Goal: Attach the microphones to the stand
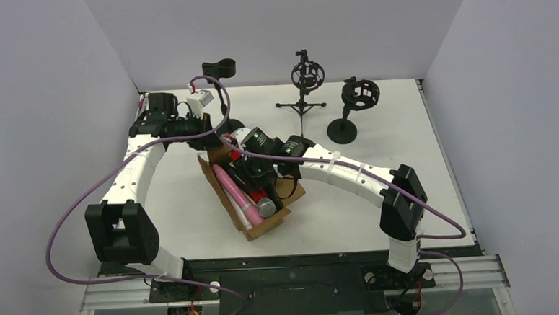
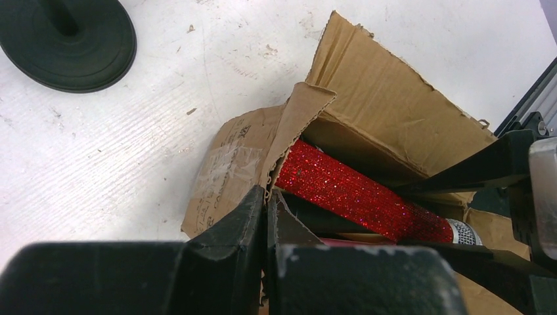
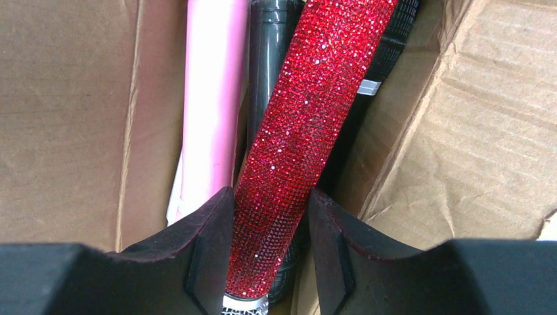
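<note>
1. While clamped fully closed, left gripper (image 2: 268,197) pinches a flap of the cardboard box (image 2: 394,105) on the tabletop (image 2: 98,164).
2. Inside the box lies the red glitter microphone (image 3: 315,85), beside the pink microphone (image 3: 210,98).
3. Half-closed right gripper (image 3: 270,203) presses both sides of the red glitter microphone.

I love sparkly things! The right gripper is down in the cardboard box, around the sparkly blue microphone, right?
No, the sparkly microphone is red, not blue. The right wrist view shows it, with the right gripper around it down in the cardboard box.
</note>
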